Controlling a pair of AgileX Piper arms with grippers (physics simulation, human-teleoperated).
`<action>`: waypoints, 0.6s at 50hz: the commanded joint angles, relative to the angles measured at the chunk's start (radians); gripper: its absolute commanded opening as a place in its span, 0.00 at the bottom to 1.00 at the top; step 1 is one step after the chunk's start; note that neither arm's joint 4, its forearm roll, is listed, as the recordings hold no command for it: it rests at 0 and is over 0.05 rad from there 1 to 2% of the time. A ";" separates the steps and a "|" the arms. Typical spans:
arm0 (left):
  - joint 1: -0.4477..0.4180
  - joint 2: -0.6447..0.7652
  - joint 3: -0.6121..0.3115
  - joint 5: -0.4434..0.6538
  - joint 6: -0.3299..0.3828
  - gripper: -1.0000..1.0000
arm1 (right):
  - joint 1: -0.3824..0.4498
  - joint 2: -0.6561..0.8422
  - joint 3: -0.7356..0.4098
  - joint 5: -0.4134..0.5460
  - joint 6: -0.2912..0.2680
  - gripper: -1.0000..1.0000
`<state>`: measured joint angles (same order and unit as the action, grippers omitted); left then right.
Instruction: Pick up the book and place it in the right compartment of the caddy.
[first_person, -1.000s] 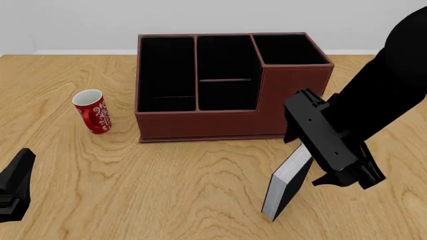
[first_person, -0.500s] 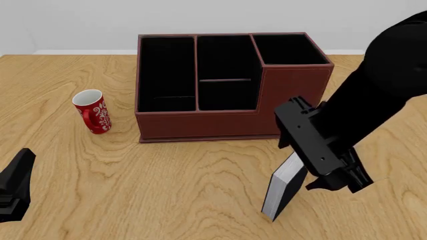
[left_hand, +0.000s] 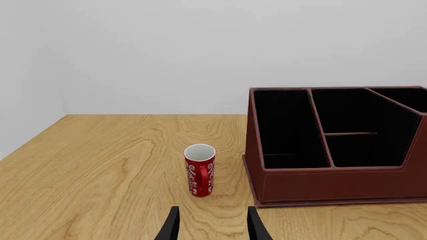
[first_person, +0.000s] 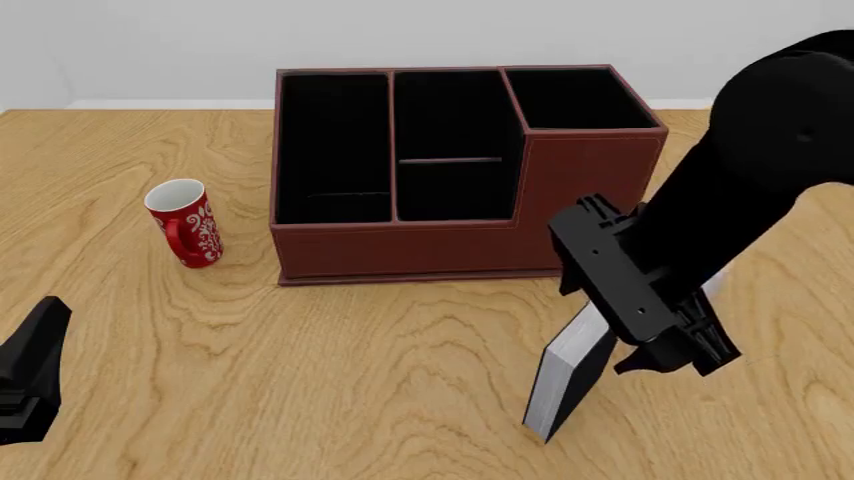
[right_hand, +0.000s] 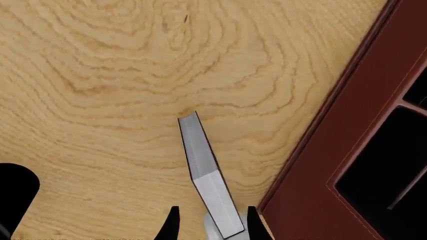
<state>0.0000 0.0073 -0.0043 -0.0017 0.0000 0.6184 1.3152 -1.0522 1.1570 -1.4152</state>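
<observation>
Gripping: our right fingers (right_hand: 209, 223) straddle the book (first_person: 571, 362), contact unclear.
Book: upright on desk (first_person: 334, 380), just before the caddy (first_person: 454, 170).
Left fingers (left_hand: 211, 226): wide, holding nothing.

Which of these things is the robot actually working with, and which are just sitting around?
In use: the book, the right gripper around it, the caddy and its right compartment.
Just there: the red mug, the left gripper, idle.
</observation>
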 joint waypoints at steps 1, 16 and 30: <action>0.000 0.000 0.000 0.000 0.000 1.00 | -0.014 0.019 -0.003 -0.014 -0.027 1.00; 0.000 0.000 0.000 0.000 0.000 1.00 | -0.031 0.048 -0.011 -0.025 -0.049 1.00; 0.000 0.000 0.000 0.000 0.000 1.00 | 0.004 0.074 0.010 -0.057 -0.023 1.00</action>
<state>0.0000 0.0073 -0.0043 -0.0017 0.0000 0.6115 1.3726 -1.0520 1.1178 -1.4453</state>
